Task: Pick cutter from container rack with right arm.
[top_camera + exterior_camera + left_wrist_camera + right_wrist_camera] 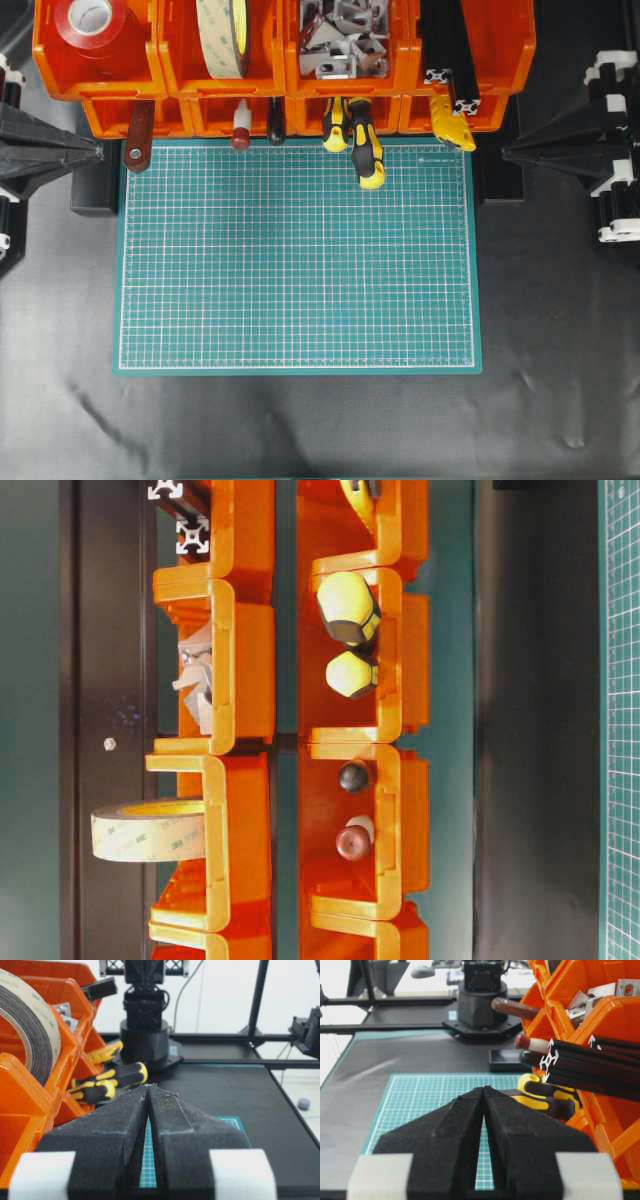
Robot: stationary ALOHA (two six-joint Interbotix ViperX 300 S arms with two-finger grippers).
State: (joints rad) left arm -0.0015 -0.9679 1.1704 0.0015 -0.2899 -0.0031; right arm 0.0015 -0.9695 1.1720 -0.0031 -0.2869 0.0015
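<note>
Black foam-faced fingers of the right gripper (484, 1091) meet at their tips, empty, parked high over the green mat (430, 1100), which suggests the arm rests at its start pose. Just ahead and to its right lie the yellow-and-black screwdriver handles (547, 1100), poking out of the container rack (600, 1015) so they can be pulled by the handle. Above them black aluminium bars (590, 1072) jut from an upper bin. The cutter (452, 122) hangs out of the lower bin nearest the right arm, under those bars; from the wrist they seem to mask it. The left gripper (149, 1091), well apart across the mat, is likewise pinched closed and empty.
</note>
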